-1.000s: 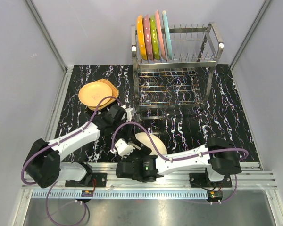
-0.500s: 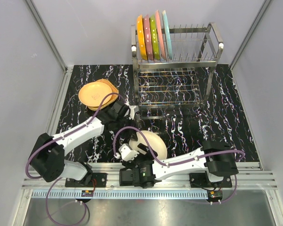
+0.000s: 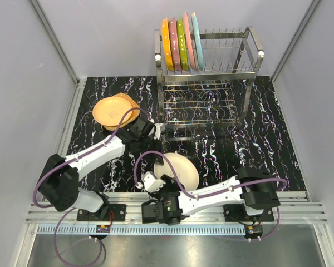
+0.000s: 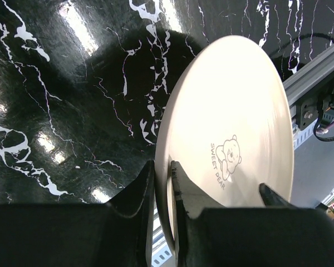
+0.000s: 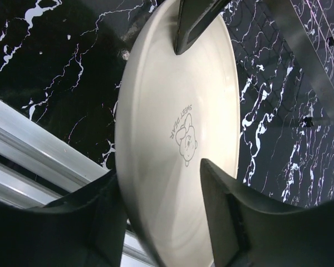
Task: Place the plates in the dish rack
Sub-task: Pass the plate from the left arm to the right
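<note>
A cream plate (image 3: pixel 181 169) with a small bear print sits tilted near the table's front edge. My left gripper (image 3: pixel 159 148) is shut on its far rim; the left wrist view shows both fingers of that gripper (image 4: pixel 161 167) pinching the plate's (image 4: pixel 228 122) edge. My right gripper (image 3: pixel 165 180) is open at the near rim, one finger on each side of the plate (image 5: pixel 178 100), with a gap at the front finger (image 5: pixel 217 200). Several plates stand in the dish rack (image 3: pixel 242 72), from orange (image 3: pixel 166 34) to light blue (image 3: pixel 196 32). Tan plates (image 3: pixel 112 110) lie stacked at the left.
The rack stands at the back of the black marbled table (image 3: pixel 267 133), its right-hand prongs bare. An aluminium rail (image 3: pixel 300 208) runs along the near edge by the arm bases. Grey walls close in the sides.
My right wrist has swung towards the near right, uncovering the cream plate. My left gripper has stayed nearly still over the plate's far rim. The plate now shows more fully.
</note>
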### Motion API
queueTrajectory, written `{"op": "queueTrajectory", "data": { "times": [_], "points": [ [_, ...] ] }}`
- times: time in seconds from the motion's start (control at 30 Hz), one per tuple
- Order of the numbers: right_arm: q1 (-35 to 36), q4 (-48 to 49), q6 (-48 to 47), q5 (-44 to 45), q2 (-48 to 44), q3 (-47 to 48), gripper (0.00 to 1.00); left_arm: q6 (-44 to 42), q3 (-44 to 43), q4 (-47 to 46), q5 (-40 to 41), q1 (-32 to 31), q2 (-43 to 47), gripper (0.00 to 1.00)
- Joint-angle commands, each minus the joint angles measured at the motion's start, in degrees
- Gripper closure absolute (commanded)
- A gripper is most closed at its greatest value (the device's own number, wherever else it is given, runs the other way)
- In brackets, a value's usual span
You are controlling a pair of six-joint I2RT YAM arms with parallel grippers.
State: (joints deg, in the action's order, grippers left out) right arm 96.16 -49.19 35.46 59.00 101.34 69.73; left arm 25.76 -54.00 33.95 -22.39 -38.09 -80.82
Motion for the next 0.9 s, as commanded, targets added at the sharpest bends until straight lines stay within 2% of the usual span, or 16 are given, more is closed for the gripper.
{"op": "queueTrajectory", "data": {
  "times": [0.0, 0.13, 0.17, 0.27, 0.33, 0.4, 0.43, 0.57, 0.63, 0.67, 0.7, 0.73, 0.77, 0.87],
  "points": [
    [0.61, -4.51, 2.95, 3.58, -1.14, 1.19, 0.45, -4.14, -1.99, 1.9, 1.91, 0.03, -0.48, 1.0],
    [0.7, -3.81, 2.68, 3.58, -2.46, 0.67, 0.59, -3.96, -1.99, 1.82, 1.74, 0.03, -0.4, 1.0],
    [0.78, -3.64, 2.25, 3.49, -2.81, 0.4, 0.66, -3.87, -1.81, 0.86, 0.87, 0.03, -0.13, 1.0],
    [0.78, -3.54, 1.98, 3.84, -3.43, 0.75, 0.72, -2.91, -1.11, -1.16, -2.83, 0.03, 1.09, 1.0],
    [0.78, -4.42, 1.98, 4.1, -3.52, 1.36, 0.78, -2.82, -1.11, -1.61, -4.32, 0.03, 1.8, 0.96],
    [0.87, -4.69, 1.54, 4.37, -4.04, 1.54, 0.82, -2.99, -1.46, -1.7, -4.94, 0.03, 2.59, 0.86],
    [0.87, -4.25, 1.1, 4.28, -4.39, 1.54, 0.83, -2.99, -1.55, -1.7, -5.55, -0.06, 2.77, 0.76],
    [0.96, -0.04, -3.71, 2.62, -6.59, 0.23, 0.83, -2.38, -1.81, -2.57, -6.87, 0.03, 4.0, 0.54],
    [0.96, 2.86, -4.96, 1.73, -7.99, -0.47, 0.83, -2.55, -2.07, -3.28, -9.4, 0.29, 4.26, 0.47],
    [0.96, 4.26, -5.66, 0.95, -8.52, -0.74, 0.83, -2.64, -2.95, -3.19, -9.68, 0.47, 4.7, 0.38],
    [0.96, 4.89, -5.84, 0.59, -9.22, -1.0, 0.84, -2.9, -3.3, -3.02, -9.43, 0.99, 4.96, 0.33],
    [0.96, 5.33, -6.02, 0.24, -9.75, -1.61, 0.83, -3.17, -4.53, -2.93, -9.34, 1.17, 5.14, 0.21],
    [0.96, 6.29, -6.19, -0.55, -10.63, -1.88, 0.84, -3.43, -5.32, -2.23, -8.99, 1.69, 5.75, 0.01],
    [1.05, 8.05, -5.93, -2.04, -12.73, -3.28, 0.84, -4.14, -8.75, -0.65, -8.19, 3.1, 6.81, 0.01]
  ]
}}
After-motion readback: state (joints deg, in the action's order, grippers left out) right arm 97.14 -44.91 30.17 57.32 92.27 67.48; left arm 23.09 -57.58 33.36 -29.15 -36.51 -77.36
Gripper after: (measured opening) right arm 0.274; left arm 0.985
